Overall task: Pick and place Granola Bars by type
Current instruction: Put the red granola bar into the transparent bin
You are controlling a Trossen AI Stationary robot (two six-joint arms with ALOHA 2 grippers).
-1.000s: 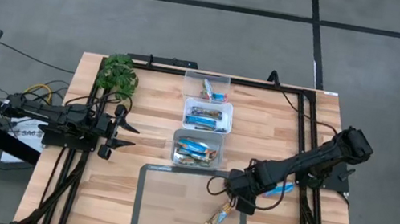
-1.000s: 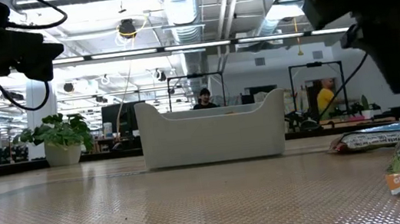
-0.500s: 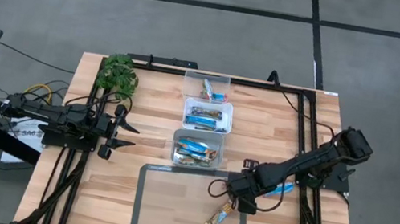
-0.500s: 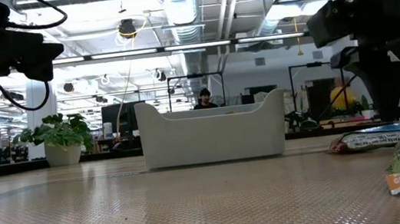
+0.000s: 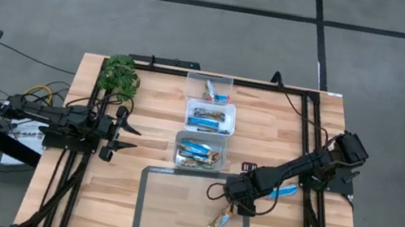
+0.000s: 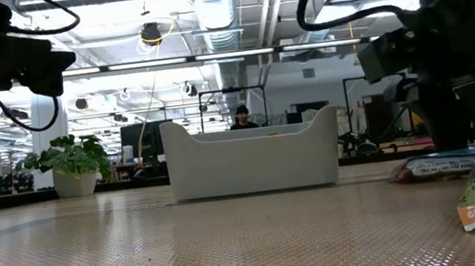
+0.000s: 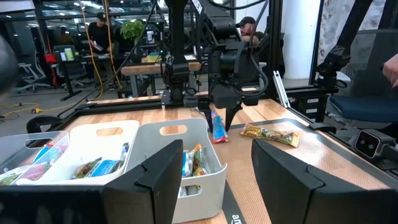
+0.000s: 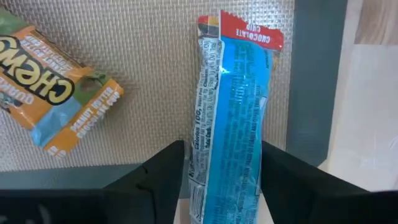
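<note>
Right pincer, fingers apart, straddles the blue bar at the mat's right edge; closing off-centre could crumple the wrapper.

One wooden table carries three white bins in a row, one dark-edged tan mat and one green plant. Two robot arms are present, each ending in two fingers. Three granola bars lie outside the bins: two blue bars and one tan bar. More bars fill the bins, too crowded to count.
</note>
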